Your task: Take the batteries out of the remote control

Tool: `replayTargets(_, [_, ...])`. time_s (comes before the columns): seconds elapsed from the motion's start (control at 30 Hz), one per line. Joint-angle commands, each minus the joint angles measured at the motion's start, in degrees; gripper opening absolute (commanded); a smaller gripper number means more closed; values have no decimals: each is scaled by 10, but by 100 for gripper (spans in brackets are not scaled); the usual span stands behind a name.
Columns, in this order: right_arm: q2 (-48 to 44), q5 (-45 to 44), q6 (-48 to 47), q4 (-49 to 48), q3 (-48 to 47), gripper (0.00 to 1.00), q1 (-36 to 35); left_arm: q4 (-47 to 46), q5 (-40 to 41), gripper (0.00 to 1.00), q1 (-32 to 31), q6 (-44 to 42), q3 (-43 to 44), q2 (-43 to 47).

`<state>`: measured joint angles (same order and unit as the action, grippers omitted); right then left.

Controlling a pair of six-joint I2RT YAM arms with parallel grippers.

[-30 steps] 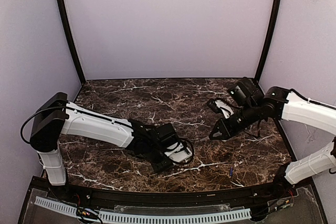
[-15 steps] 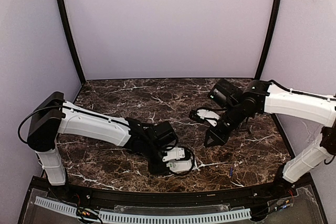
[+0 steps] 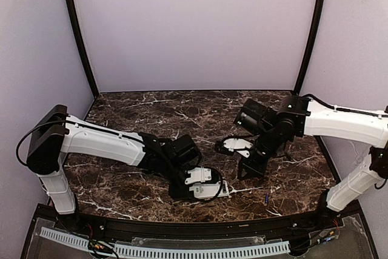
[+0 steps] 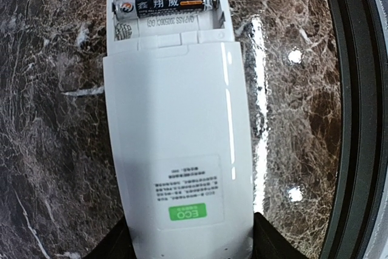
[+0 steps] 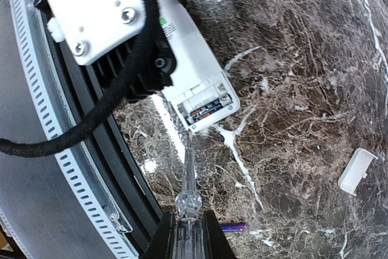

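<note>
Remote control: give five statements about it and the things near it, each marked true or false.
1. The left gripper holds the remote control, its battery compartment open. True.
2. Both battery slots are filled. False: only one loaded battery is there; the slot beside it is empty.
3. A loose battery lies on the table. True.
4. The right gripper has empty jaws. False: they are shut on a clear-handled tool aimed at the compartment.
5. The white cover piece rests on the remote control. False: it lies on the table, apart from it.
</note>
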<state>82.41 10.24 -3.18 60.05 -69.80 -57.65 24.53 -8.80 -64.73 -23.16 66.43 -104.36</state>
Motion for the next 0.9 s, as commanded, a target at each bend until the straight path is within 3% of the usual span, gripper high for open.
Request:
replayTargets(0.0, [5, -9, -21, -16, -11, 0, -30, -14, -25, 0, 7, -9, -12, 27])
replayTargets(0.87, [74, -69, -35, -55, 2, 0, -68, 20, -22, 0, 10, -1, 2, -1])
